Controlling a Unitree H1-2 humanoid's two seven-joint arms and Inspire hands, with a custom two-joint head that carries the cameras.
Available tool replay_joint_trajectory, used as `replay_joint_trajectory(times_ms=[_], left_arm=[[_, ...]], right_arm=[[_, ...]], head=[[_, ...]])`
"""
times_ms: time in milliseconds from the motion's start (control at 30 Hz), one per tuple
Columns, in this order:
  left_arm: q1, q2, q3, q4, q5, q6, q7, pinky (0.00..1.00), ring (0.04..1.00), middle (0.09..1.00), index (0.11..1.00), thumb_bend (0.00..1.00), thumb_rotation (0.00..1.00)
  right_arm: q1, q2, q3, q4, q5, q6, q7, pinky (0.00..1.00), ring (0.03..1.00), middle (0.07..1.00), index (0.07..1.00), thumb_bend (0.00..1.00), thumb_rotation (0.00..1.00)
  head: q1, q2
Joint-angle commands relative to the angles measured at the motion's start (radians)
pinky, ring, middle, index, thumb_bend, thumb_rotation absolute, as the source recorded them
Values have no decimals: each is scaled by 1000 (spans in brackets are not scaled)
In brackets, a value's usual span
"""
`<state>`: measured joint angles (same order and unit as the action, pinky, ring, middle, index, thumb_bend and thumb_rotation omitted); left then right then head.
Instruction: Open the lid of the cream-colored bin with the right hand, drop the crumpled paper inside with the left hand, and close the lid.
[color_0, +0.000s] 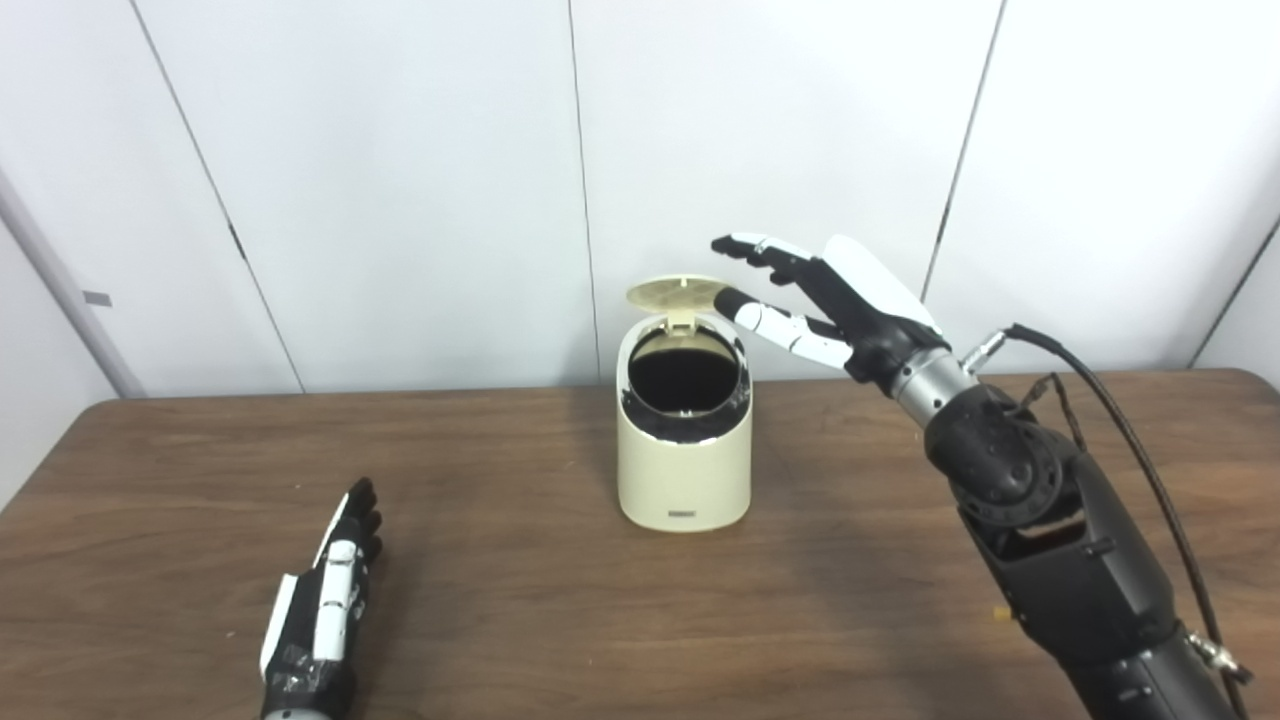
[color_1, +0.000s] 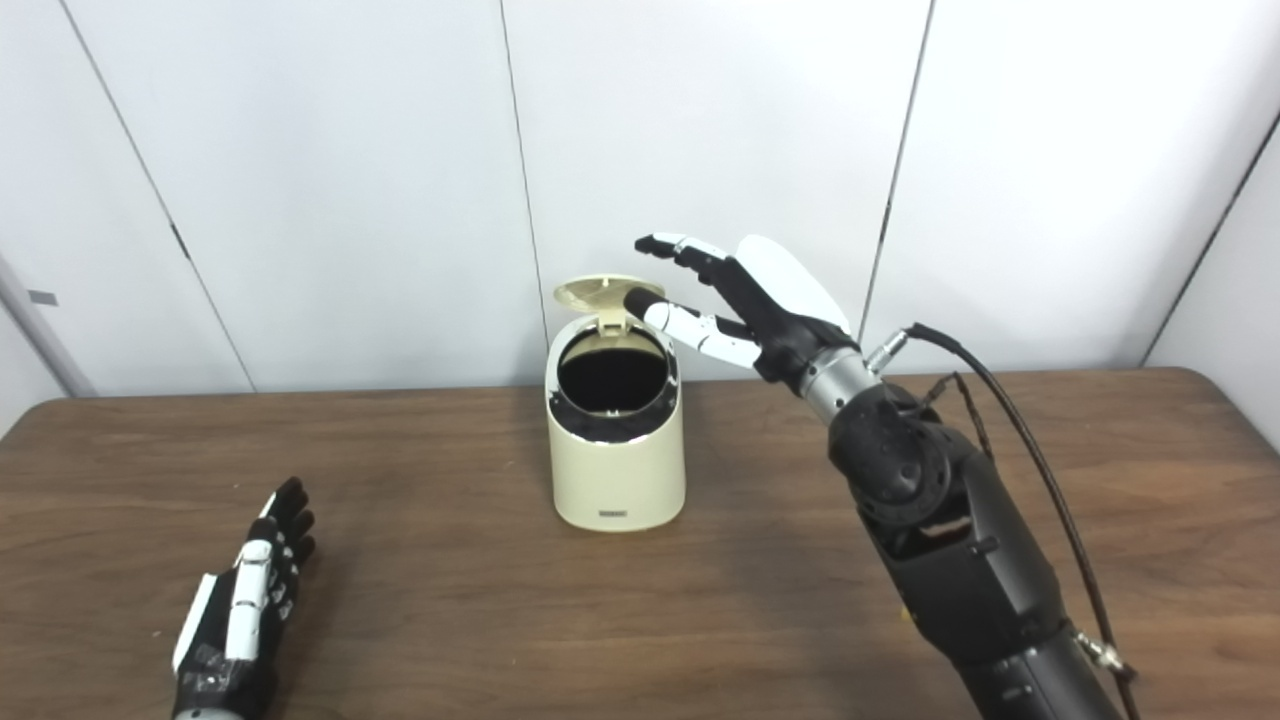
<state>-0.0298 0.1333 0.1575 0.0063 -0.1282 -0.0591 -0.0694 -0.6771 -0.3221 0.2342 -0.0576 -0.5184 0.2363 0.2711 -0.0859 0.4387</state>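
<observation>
The cream-colored bin (color_0: 684, 465) stands upright in the middle of the table, and its dark inside shows. Its round lid (color_0: 678, 294) is tipped up and back on the hinge at the rear. My right hand (color_0: 830, 300) hovers at the bin's upper right, open, fingers stretched toward the lid. One fingertip is at the lid's right edge; I cannot tell if it touches. My left hand (color_0: 325, 600) hovers above the table at the front left, open and holding nothing. No crumpled paper shows in either view.
The brown wooden table (color_0: 500, 600) spreads around the bin. White wall panels (color_0: 400, 180) stand right behind its far edge. A black cable (color_0: 1140, 450) loops along my right forearm.
</observation>
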Motion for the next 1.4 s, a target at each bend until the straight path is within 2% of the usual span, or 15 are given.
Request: replay_joint_trajectory(times_ms=[0,167,500,700,833,1000,1367], left_arm=[[19,-19,-15,18,0,0,4,1000,1000,1000,999,437,981],[20,-21,-19,17,7,-2,5,1000,1000,1000,997,436,977],[20,-23,-21,21,10,-5,12,1000,1000,1000,993,447,936],[19,-27,-23,31,8,-17,14,1000,994,998,989,451,923],[20,-31,-26,30,12,-10,19,1000,987,992,986,465,908],[21,-33,-24,24,-1,-7,15,1000,994,997,988,443,901],[15,-32,-26,27,-6,-10,13,1000,1000,1000,993,469,883]], right_arm=[[-58,-15,4,-10,-16,-27,-1,845,913,898,860,537,988],[-70,-21,24,1,-35,-14,30,879,943,915,870,559,999],[-87,-24,49,35,-49,-29,50,841,936,910,867,578,973],[-92,-35,69,37,-69,-29,76,846,951,920,874,611,999],[-91,-31,75,27,-67,-28,85,874,964,919,871,633,995],[-88,-38,82,17,-66,-32,99,912,980,916,874,627,987],[-62,-66,96,-30,-92,-42,138,959,999,921,879,617,999]], head=[[-1,4],[1,6],[5,12],[7,17],[9,20],[11,24],[12,35]])
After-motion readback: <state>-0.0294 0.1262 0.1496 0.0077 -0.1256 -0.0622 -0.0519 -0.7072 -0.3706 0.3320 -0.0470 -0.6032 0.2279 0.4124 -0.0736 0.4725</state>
